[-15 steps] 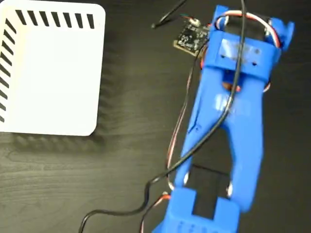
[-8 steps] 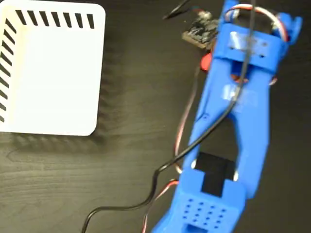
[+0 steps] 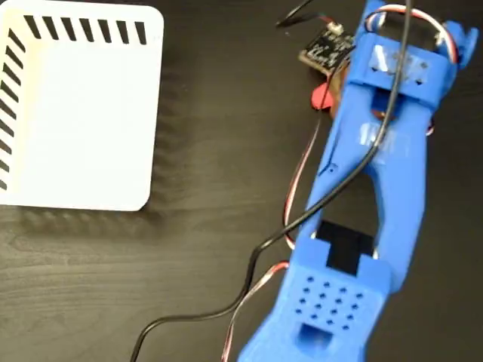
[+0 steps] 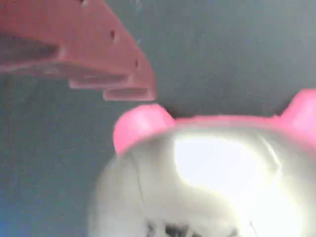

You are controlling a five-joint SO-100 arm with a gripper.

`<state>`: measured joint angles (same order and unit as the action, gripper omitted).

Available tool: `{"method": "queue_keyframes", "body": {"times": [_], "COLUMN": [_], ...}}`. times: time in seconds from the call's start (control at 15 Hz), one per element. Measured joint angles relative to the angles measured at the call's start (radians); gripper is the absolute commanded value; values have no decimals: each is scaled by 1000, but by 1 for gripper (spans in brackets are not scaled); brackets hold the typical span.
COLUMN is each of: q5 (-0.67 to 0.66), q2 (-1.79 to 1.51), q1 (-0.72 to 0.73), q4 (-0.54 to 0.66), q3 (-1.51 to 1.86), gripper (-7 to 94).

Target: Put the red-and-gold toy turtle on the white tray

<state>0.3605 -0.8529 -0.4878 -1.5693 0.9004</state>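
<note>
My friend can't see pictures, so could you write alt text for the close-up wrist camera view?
A toy turtle fills the lower frame, very close and blurred, its shiny shell glaring and pink limbs poking out. A red gripper finger hangs at upper left over a dark table.

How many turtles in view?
1. The red-and-gold toy turtle fills the wrist view, right under the pincer; in the fixed view only a red bit shows beside the blue arm. Others could be hidden beneath the arm.
</note>
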Motion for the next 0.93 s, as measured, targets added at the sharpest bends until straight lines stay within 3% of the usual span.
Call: {"method": "queue_keyframes", "body": {"times": [0.6,0.8,0.93], "q5": [52,55,55], "q2": [112,123,123], "q1": [31,41,43], "q4": [83,114,123], "q3": [-40,-40,-40], "gripper": [62,54,43]}}
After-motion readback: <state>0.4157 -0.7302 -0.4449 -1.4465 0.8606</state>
